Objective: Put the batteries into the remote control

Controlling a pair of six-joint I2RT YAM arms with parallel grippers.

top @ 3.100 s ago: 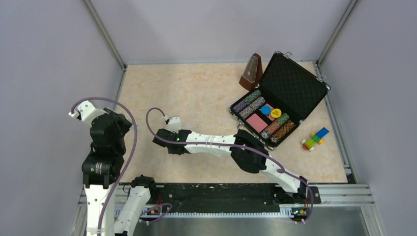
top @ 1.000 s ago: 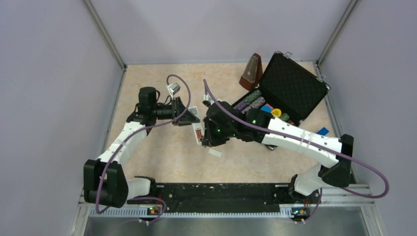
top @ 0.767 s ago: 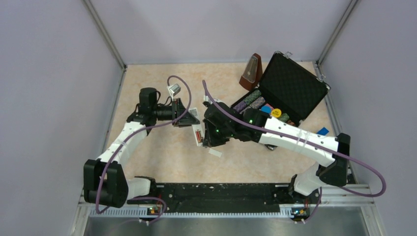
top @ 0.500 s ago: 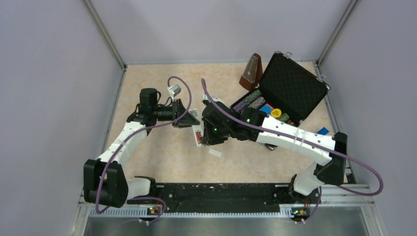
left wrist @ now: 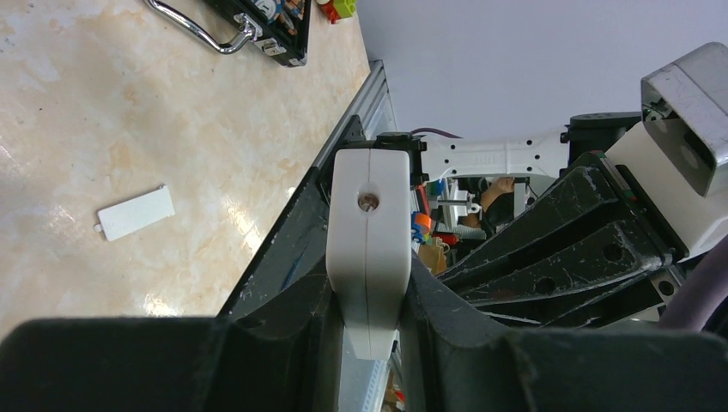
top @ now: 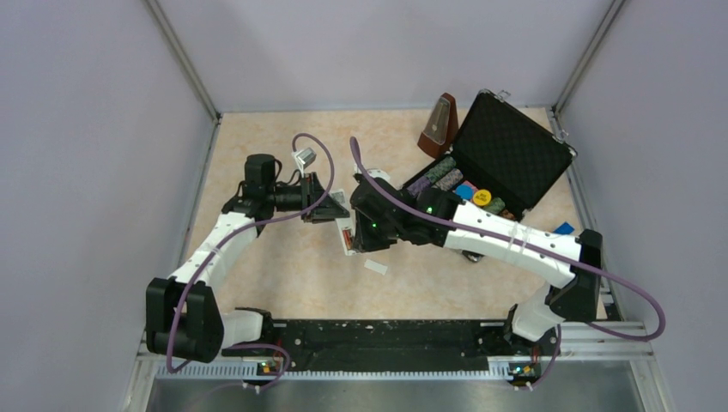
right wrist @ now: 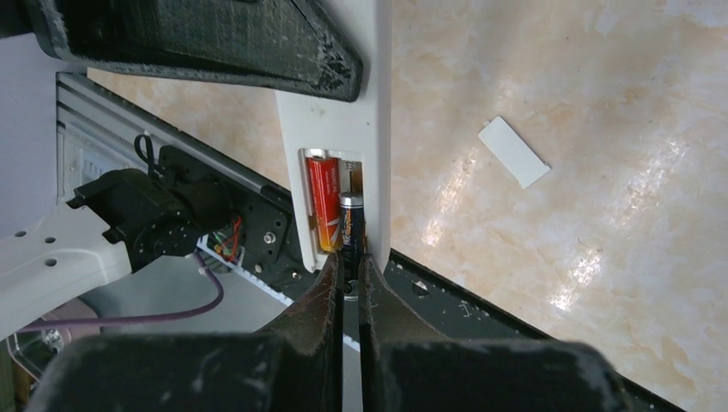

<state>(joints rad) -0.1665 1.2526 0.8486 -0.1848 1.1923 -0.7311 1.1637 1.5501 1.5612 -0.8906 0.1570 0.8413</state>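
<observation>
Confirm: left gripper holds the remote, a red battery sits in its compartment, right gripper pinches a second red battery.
Wrong colour: the right wrist view shows the right gripper pinching a black battery. The left gripper holds the remote, with the red battery in its compartment.

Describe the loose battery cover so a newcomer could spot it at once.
On the tan table, look to the middle, where the remote control is held up. Just nearer the near edge lies the battery cover: a small plain white flat strip, alone on bare tabletop, with no buttons.
</observation>
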